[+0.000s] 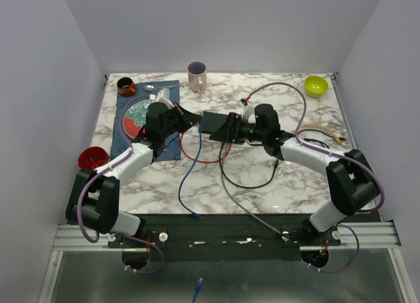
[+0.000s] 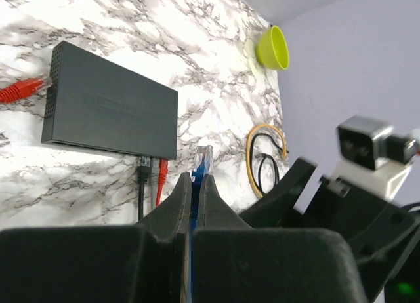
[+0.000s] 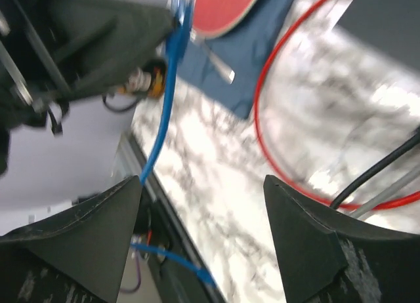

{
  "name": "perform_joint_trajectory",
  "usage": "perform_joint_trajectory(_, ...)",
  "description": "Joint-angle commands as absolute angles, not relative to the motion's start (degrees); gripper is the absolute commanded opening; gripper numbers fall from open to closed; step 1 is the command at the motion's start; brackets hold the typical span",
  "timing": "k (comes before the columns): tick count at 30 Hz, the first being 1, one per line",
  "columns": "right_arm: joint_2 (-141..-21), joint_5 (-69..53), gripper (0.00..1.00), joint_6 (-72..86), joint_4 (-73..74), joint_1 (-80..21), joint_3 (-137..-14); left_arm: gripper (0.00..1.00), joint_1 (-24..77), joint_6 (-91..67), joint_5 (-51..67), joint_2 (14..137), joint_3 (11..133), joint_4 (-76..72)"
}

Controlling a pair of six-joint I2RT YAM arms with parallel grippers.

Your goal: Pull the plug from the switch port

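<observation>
The switch (image 2: 111,103) is a flat black box on the marble table; in the top view it (image 1: 211,121) lies between both grippers. My left gripper (image 2: 193,178) is shut on a blue cable just behind its clear plug (image 2: 204,157), which is free of the switch and a short way from its socket edge. Black, grey and red cables (image 2: 151,178) sit in that edge, and a red plug (image 2: 23,90) lies at the switch's left end. My right gripper (image 3: 200,185) is open and empty above the table, beside the switch (image 1: 222,132). The blue cable (image 3: 167,86) hangs past it.
A red cable loop (image 1: 197,153), black and grey cables trail toward the front edge. A blue mat with a red plate (image 1: 134,124) lies at left, a red bowl (image 1: 92,157) by its front left corner. A mug (image 1: 197,75), green bowl (image 1: 315,85) and coiled yellow cable (image 1: 321,128) stand behind and right.
</observation>
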State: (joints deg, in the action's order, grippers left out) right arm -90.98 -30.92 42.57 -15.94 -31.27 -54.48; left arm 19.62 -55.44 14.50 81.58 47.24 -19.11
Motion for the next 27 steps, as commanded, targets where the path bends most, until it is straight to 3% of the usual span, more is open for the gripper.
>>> perform_joint_trajectory(1,-89.65,-37.27,0.85,44.30,-21.11,-38.30,-52.56,0.00,20.91,-53.44,10.73,79.37,44.21,-17.22)
perform_joint_trajectory(11,-93.06,-32.61,0.83,46.76,-22.60,-44.82,-54.66,0.00,24.79,-53.09,8.44,72.17,40.26,-16.62)
perform_joint_trajectory(16,-95.01,-31.99,0.72,47.99,-23.65,-45.79,-54.84,0.00,24.96,-51.33,6.77,67.68,38.06,-13.71)
perform_joint_trajectory(20,-94.57,-32.25,0.47,48.95,-25.83,-46.14,-53.44,0.00,24.96,-51.24,7.29,65.31,37.53,-13.18)
perform_joint_trajectory(21,-94.14,-32.17,0.35,48.87,-25.84,-46.14,-53.26,0.00,25.05,-51.24,7.64,65.13,37.27,-13.18)
perform_joint_trajectory(24,-91.24,-30.50,0.15,47.12,-24.09,-46.14,-52.65,0.00,25.31,-51.24,7.82,64.25,36.91,-12.40)
perform_joint_trajectory(25,-90.36,-28.84,0.08,46.33,-21.82,-46.23,-52.65,0.03,25.40,-51.15,7.21,63.90,37.00,-11.35)
perform_joint_trajectory(27,-86.32,-26.91,0.01,43.08,-18.21,-46.14,-53.26,0.31,25.40,-50.37,3.98,62.50,38.75,-6.26)
